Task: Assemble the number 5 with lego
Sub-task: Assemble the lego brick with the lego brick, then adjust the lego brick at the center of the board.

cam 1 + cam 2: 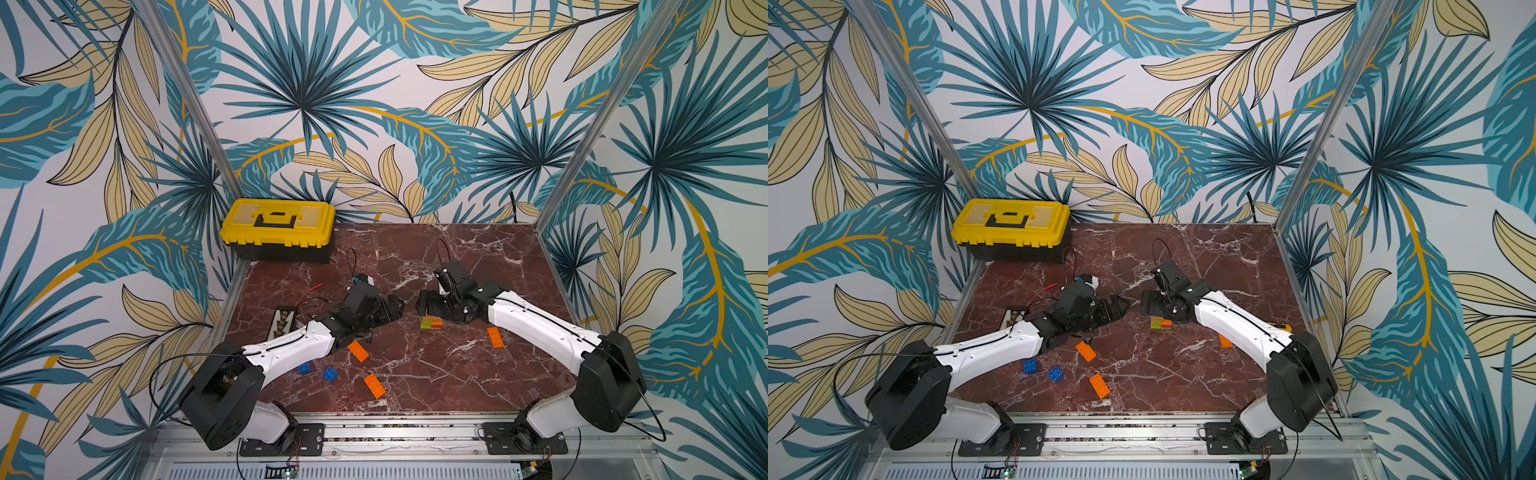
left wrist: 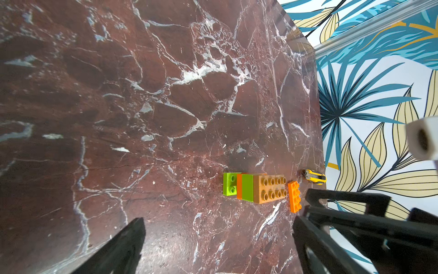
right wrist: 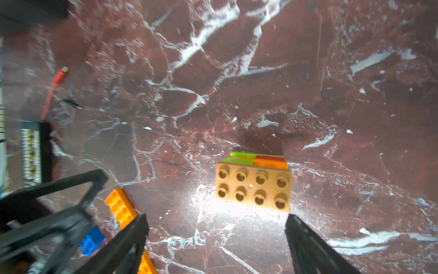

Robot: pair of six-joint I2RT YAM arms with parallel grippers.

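A joined lego cluster (image 1: 430, 322) (image 1: 1160, 323) of green, orange, red and tan bricks stands upright mid-table. In the right wrist view the cluster (image 3: 253, 185) sits just beyond the tips of my right gripper (image 3: 216, 225), which is open and empty. My right gripper (image 1: 423, 305) hovers just behind the cluster. My left gripper (image 1: 395, 307) (image 2: 218, 234) is open and empty, left of the cluster (image 2: 253, 187). Loose orange bricks (image 1: 358, 350) (image 1: 374, 385) (image 1: 495, 337) and blue bricks (image 1: 304, 368) (image 1: 330, 374) lie on the marble.
A yellow toolbox (image 1: 278, 230) stands at the back left corner. A black strip with yellow marks (image 1: 284, 320) and a red wire (image 3: 54, 90) lie left of my left arm. A yellow utility knife (image 2: 315, 176) rests near the right edge.
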